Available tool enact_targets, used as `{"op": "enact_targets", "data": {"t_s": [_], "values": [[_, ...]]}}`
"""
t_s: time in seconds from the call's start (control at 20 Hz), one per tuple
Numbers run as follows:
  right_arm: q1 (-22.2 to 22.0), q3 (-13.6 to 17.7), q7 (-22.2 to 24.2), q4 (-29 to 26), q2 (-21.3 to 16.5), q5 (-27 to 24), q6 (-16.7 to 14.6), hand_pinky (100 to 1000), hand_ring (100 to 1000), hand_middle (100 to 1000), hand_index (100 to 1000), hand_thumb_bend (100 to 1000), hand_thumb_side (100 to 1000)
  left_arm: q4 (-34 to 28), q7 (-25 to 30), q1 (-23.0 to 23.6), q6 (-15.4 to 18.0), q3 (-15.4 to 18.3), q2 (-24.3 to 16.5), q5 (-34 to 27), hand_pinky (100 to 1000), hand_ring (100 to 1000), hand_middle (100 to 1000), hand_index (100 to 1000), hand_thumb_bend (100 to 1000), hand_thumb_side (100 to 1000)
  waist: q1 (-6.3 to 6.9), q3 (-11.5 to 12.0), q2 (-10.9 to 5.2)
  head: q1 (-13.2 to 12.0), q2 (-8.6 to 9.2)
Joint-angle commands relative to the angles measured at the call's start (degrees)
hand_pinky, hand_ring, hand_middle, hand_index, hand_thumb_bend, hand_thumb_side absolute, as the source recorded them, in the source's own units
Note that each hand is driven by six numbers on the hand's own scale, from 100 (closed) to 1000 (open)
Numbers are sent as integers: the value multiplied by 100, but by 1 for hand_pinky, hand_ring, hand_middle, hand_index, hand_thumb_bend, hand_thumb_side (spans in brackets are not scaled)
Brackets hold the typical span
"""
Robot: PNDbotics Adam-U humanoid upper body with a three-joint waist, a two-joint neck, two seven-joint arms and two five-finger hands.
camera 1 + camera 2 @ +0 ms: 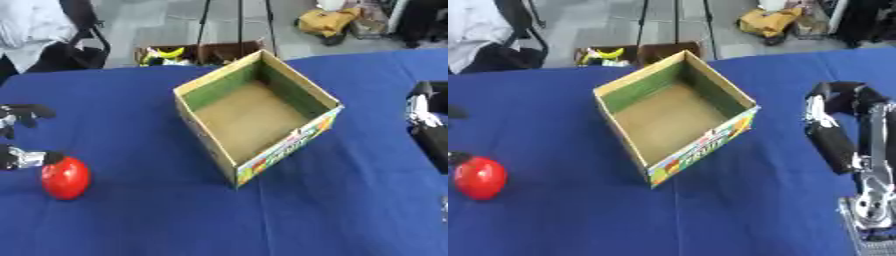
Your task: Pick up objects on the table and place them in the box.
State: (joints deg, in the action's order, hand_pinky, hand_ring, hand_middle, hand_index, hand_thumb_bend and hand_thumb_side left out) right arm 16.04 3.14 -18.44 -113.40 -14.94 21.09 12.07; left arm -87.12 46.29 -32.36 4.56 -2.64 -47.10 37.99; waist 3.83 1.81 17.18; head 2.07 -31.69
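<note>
**Desk:** So, what is the left hand (19, 135) doing at the table's edge?

**Field:** Fingers spread and uncurled, gripping nothing. Its upper fingers hang above and behind a red round object (66, 177), its lower fingertip touches or nearly touches that object's top-left shoulder; which of the two cannot be told. Nothing is wrapped round it yet.

**Desk:** And beyond the hand?

**Field:** Out to its right, well apart across blue cloth (131, 220), stands the open cardboard box (207, 91), turned corner-on, nothing visible inside it. Farther right again, the right hand (830, 131) hangs idle above the table, fingers relaxed and holding nothing.

**Desk:** How should the pickup go?

**Field:** By my reading, the grasp has yet to close. A smooth, round object may roll away from a one-sided touch, so the hand would do best to settle over it, thumb on one side and fingers opposite, before closing. Then lift it clear of the cloth and carry it right, high enough to pass the box's near wall, releasing only above the brown floor.
</note>
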Motion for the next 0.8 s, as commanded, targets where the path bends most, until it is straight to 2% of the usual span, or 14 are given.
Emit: {"op": "enact_targets", "data": {"t_s": [0.05,0.15,0.5,0.8], "values": [[24,3,21,-120,-134,-4,-4,725,515,423,652,100,508,81,215,-103,89,11,-310,145,742,912,997,1000,672,814,12,-4,-127,-39,63],[23,2,23,-120,-134,-5,-3,725,515,422,652,100,508,169,383,-120,158,-11,-282,139,689,884,985,1000,702,753,11,-5,-121,-50,81],[20,2,31,-120,-130,-5,0,725,514,420,650,100,506,632,566,-256,339,-91,-176,-21,647,873,996,1000,766,764,17,-33,-94,-81,208],[19,1,38,-120,-133,-11,2,725,513,418,649,100,506,856,568,-377,302,-135,-94,-67,527,832,989,1000,713,729,15,-44,-74,-108,219]]}}
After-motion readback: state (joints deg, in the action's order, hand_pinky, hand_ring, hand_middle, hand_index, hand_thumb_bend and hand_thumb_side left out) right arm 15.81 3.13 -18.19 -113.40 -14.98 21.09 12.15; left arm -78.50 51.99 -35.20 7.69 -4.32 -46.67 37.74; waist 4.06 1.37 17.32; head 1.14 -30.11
